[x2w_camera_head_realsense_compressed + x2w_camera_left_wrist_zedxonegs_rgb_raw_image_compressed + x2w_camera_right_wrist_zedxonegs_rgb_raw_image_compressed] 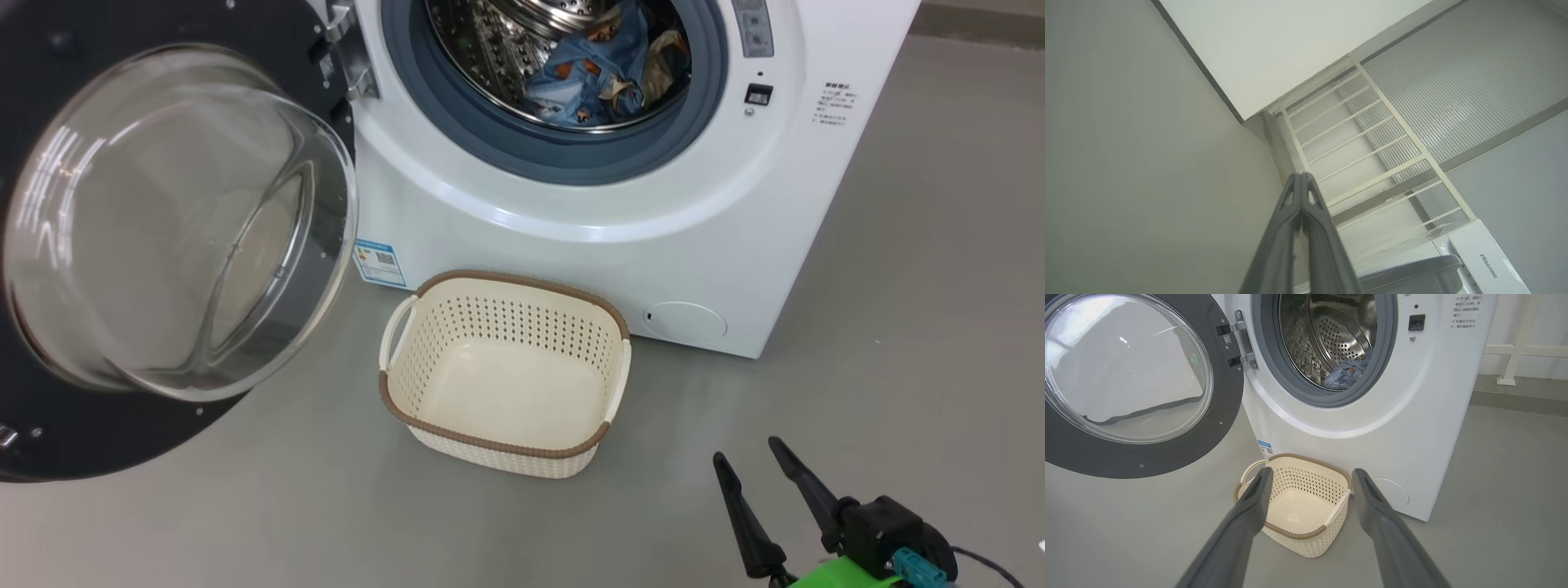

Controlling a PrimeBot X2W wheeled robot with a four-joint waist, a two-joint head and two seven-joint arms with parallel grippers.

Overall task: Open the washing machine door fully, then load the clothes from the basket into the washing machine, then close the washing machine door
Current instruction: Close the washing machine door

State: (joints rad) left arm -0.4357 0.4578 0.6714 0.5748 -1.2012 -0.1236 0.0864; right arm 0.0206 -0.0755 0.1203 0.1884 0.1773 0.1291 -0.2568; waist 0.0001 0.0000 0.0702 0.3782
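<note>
1. My right tool (pixel 746 451) hangs well above the grey floor (pixel 898 367). Its two dark fingers are spread wide and grip nothing.
2. Straight ahead of that tool sits the cream perforated basket (pixel 506 327) with its brown woven-look rim. In the right wrist view it is framed between the two fingers, upright on the floor with its bare bottom showing.
3. Beyond the basket from the tool stands the white washing machine (pixel 571 245). The basket is just in front of its lower panel, between the blue label sticker (pixel 380 263) and the round filter cap (pixel 684 320).
4. The washing machine door (pixel 175 220) is swung wide open, ahead and to the left of the tool. Its glass bowl bulges toward me, and its metal hinge (pixel 351 57) is fixed to the machine's front.
5. The clothes (pixel 600 73) — light-blue fabric with small orange-brown prints and a cream part — lie inside the steel drum (pixel 490 49). They are behind the grey-blue gasket (pixel 563 159), farther ahead of the tool and higher.
6. My left tool (pixel 1300 174) has its fingers pressed together with nothing between them. Past its tips are a pale wall and a white barred rack (pixel 1355 139).
</note>
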